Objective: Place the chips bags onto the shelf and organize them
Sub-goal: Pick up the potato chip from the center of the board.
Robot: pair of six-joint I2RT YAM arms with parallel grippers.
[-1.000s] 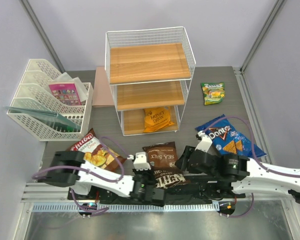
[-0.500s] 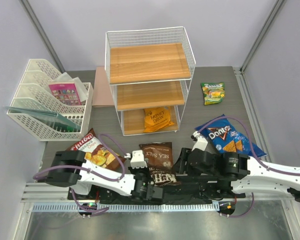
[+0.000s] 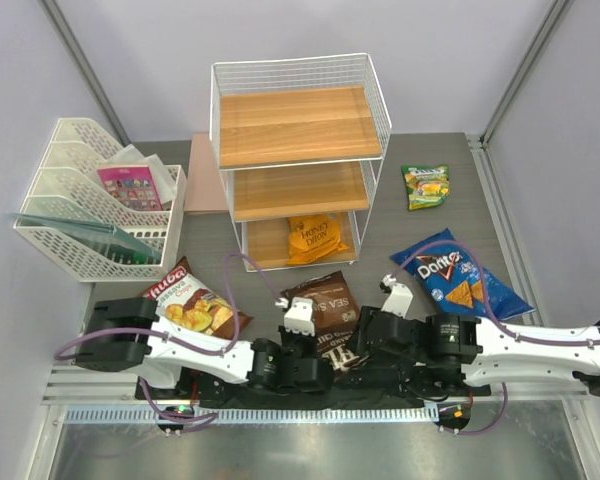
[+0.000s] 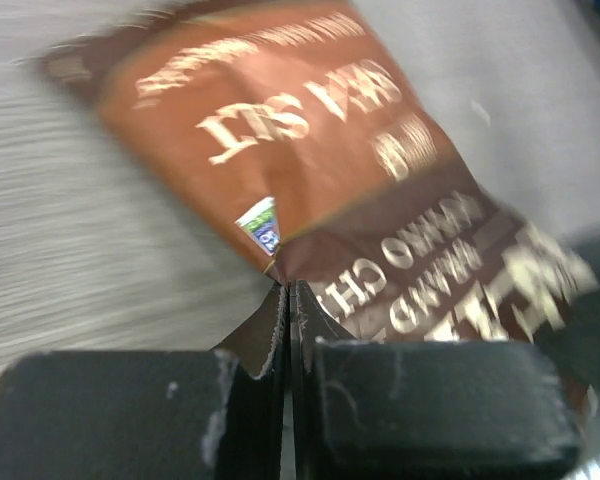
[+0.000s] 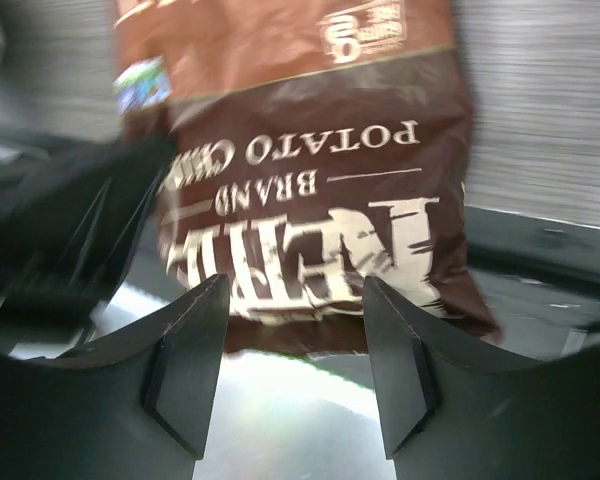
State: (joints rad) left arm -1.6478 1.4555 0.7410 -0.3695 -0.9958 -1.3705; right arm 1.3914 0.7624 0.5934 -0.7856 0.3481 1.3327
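- far left on the counter [image 3: 420, 232]: white mesh file tray [image 3: 80, 245], pink card packet [image 3: 130, 187] standing in one of its slots.
- just right of the tray, nearer the arms: brown-white bag with red lettering [image 3: 192, 305], flat on the counter beside the left arm.
- left claw [image 4: 288, 330]: closed tight, fingers pressed together on a thin fold at the edge of the sea salt bag [image 4: 280, 130]; wrist view blurred.
- centre, in front of the shelf [image 3: 298, 125]: the sea salt bag, between both arms, its lower end over the dark strip at the near edge; lifted or resting, cannot tell.
- the shelf itself at the back middle, upright, top and middle boards bare.
- bottom board: honey dijon bag [image 3: 315, 238], lying flat, its front end at the board's front edge.
- right claw [image 5: 295, 370]: open, fingers [image 5: 190, 365] spread to either side of the sea salt bag's lower end; touching it or not, cannot tell.
- right of that: blue doritos bag [image 3: 458, 280], flat, close to the right arm.
- far right back: small green-yellow bag [image 3: 426, 186], beside the shelf, apart from it.
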